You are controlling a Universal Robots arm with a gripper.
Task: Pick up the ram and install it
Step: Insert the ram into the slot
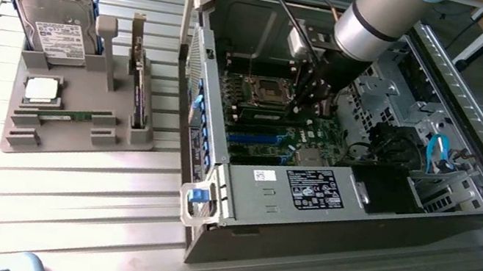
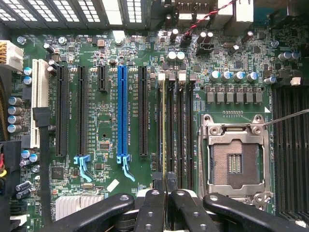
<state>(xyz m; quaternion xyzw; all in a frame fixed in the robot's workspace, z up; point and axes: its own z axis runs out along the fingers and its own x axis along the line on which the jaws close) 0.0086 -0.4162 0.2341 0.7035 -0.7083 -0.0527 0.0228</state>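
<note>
Inside the open computer case (image 1: 260, 198), the gripper (image 2: 163, 182) pinches almost fully closed on the ram (image 2: 164, 125), which stands edge-on in a memory slot beside the empty processor socket (image 2: 235, 159). A matching stick (image 1: 74, 115) lies on the grey tray (image 1: 71, 144) outside the case

Exterior: high, looking down at bench (image 1: 59, 208), open computer case (image 1: 311, 192) | wrist: behind pincer (image 2: 164, 180), close, facing motherboard (image 2: 106, 121) | shared: motherboard
</note>
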